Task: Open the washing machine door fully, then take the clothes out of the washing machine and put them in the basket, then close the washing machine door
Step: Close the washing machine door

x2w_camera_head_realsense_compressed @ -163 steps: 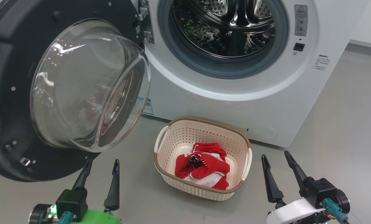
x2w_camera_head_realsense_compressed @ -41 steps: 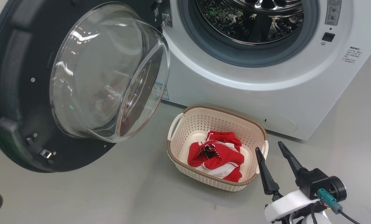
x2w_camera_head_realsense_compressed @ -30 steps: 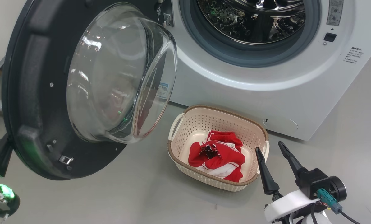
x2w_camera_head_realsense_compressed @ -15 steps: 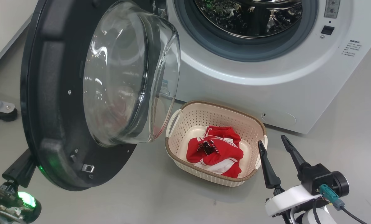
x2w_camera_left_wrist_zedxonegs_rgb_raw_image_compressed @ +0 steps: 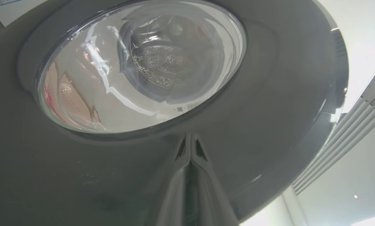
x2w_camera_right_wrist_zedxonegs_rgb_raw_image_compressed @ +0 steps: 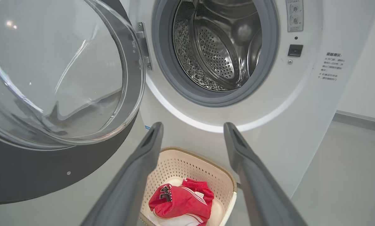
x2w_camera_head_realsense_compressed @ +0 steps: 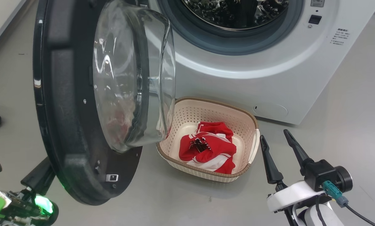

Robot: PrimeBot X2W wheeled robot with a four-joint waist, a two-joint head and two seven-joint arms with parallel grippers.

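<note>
Grey floor [x2w_camera_head_realsense_compressed: 181,201], clothes [x2w_camera_head_realsense_compressed: 206,149] in basket [x2w_camera_head_realsense_compressed: 206,105]; left gripper [x2w_camera_left_wrist_zedxonegs_rgb_raw_image_compressed: 189,138] closed at the washing machine door [x2w_camera_head_realsense_compressed: 65,125], right gripper [x2w_camera_head_realsense_compressed: 273,134] wide.

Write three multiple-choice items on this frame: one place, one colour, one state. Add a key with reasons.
1. The clothes lie: A inside the basket; B beside it; C under it.
2. The basket's rim is: A blue; B brown; C black.
3. The right gripper is: A shut on the clothes; B open, holding nothing; C shut, empty.

Key:
1 A, the red heap sits within the basket's walls.
2 B, a brown woven-look band runs round the top edge.
3 B, its two fingers stand apart with nothing between them.
</note>
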